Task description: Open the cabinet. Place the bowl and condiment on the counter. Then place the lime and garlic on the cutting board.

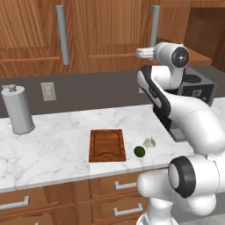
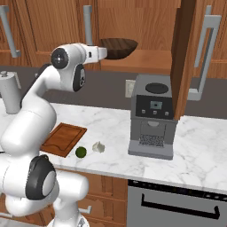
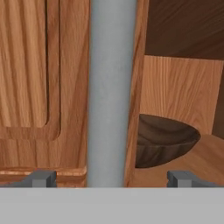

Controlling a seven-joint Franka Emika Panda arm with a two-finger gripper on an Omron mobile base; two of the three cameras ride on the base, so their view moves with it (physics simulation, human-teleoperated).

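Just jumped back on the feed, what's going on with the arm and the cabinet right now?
The end effector is raised to the cabinet, its open fingers straddling the grey bar handle of the left door, which is closed. The right door is already swung open, showing the bowl on the shelf. Nothing is held. The lime and garlic sit on the counter beside the cutting board, not on it.

No legible text, label, brand, number or sign appears on any surface. The grey box-shaped coffee machine [image 2: 150, 117] on the white marble counter [image 2: 199, 150] carries a small pale display panel on its dark front, above its drip grille, but its content is too small to read.
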